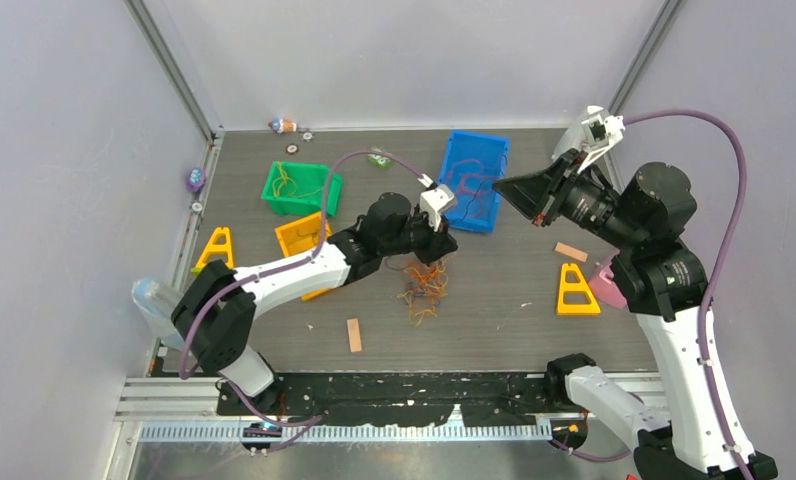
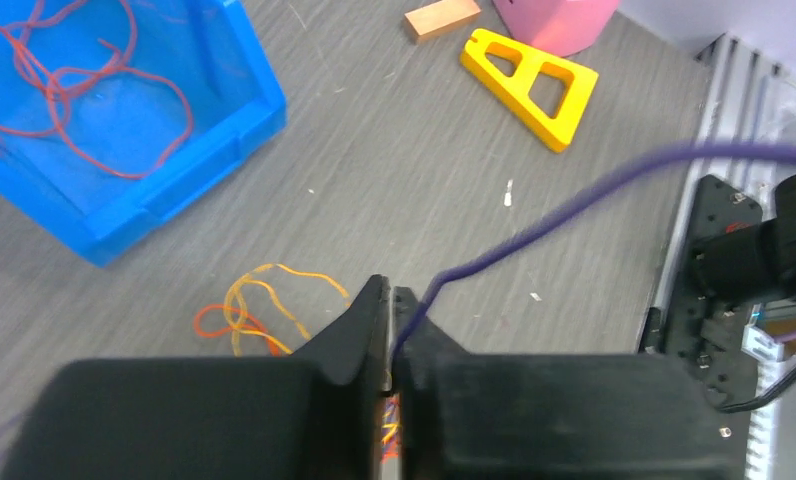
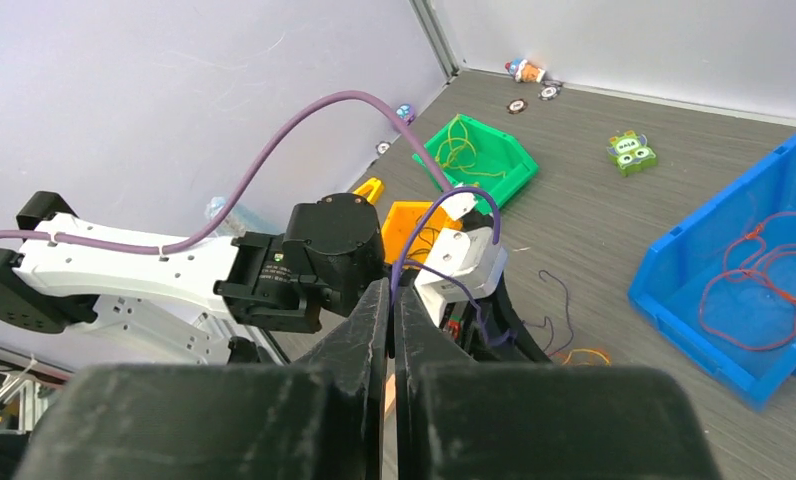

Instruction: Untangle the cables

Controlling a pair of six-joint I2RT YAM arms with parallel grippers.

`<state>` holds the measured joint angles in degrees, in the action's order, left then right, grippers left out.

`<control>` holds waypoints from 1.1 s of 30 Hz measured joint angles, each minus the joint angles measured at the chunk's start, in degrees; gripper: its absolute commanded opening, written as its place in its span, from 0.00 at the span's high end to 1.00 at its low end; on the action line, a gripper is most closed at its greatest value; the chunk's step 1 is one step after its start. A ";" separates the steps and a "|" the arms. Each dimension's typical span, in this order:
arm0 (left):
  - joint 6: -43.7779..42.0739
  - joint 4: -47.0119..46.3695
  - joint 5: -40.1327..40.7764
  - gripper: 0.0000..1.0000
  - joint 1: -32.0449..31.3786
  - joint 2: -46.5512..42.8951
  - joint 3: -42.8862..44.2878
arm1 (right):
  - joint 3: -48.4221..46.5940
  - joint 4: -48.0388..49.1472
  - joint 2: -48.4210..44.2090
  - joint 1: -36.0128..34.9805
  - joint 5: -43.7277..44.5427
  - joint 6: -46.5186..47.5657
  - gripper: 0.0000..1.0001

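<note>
**Cables point(image 1: 421, 288) mid-bench, a pick in each hand**

We find the mixed heap, orange, red and yellow-green, about the middle of the bench point(image 1: 534, 310), well apart from every edge. It is a loose clump with no true heading. Its long axis runs roughly from far edge to near edge, and the far end is drawn up under the left arm.

The left fingers point(image 2: 364, 330) are pressed together, tips pointing mostly sideways, well above that far end. Strands climb to the tips, so we judge some are pinched. A dark purple line also leaves the gap, and we cannot tell whether it is a strand or the arm's own lead.

The right fingers point(image 3: 366, 328) are closed and held high toward the far right corner, with a dark purple strand pinched between them.

Red strands lie in the blue bin point(image 2: 174, 198) by the far edge, and yellow-green ones in the green bin point(image 3: 506, 172) toward the far left corner.

We judge the step to be drawing a strand out of the knot, with much of the heap unsorted. The next move calls for a slow lift, with the right arm coming down to pin the rest of the heap, or the whole clump rises together.
</note>
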<state>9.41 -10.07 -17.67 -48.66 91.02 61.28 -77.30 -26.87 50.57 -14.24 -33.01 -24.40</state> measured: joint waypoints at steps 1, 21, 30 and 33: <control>0.31 0.04 0.26 1.00 0.00 0.15 -0.02 | 0.00 -0.07 -0.28 0.00 0.13 0.04 0.75; 18.78 3.37 -15.41 1.00 2.73 -4.42 17.73 | 51.04 14.25 -19.34 0.00 3.58 -1.46 0.00; 24.79 3.58 -20.92 1.00 2.89 -3.34 25.11 | 53.42 31.91 -14.19 -3.41 1.79 -1.25 0.11; 25.55 4.02 -21.49 1.00 2.89 -2.82 28.61 | 54.23 34.42 -10.73 -7.50 3.56 -0.92 0.33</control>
<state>34.96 -6.04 -39.16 -45.78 88.20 89.89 -23.07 7.55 39.83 -21.74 -29.45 -25.32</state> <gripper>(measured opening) 0.004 0.863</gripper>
